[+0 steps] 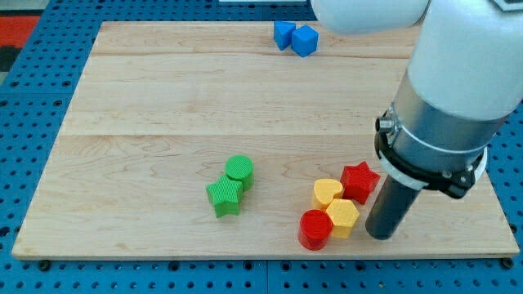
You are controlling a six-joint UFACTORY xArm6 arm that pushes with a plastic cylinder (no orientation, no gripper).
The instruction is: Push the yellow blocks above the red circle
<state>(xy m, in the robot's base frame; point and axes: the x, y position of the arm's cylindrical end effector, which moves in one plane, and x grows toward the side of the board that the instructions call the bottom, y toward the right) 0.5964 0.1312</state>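
The red circle (315,229) stands near the view's bottom edge of the wooden board (163,98). A yellow hexagon (342,217) touches its right side. A yellow heart (327,193) sits just above the circle, touching the hexagon. A red star (359,180) lies to the upper right of the heart. My tip (381,233) rests on the board just right of the yellow hexagon and below the red star.
A green circle (239,171) and a green star (225,196) sit together left of the red circle. Two blue blocks (295,37) lie at the view's top edge. The arm's large white and grey body (449,90) hangs over the board's right side.
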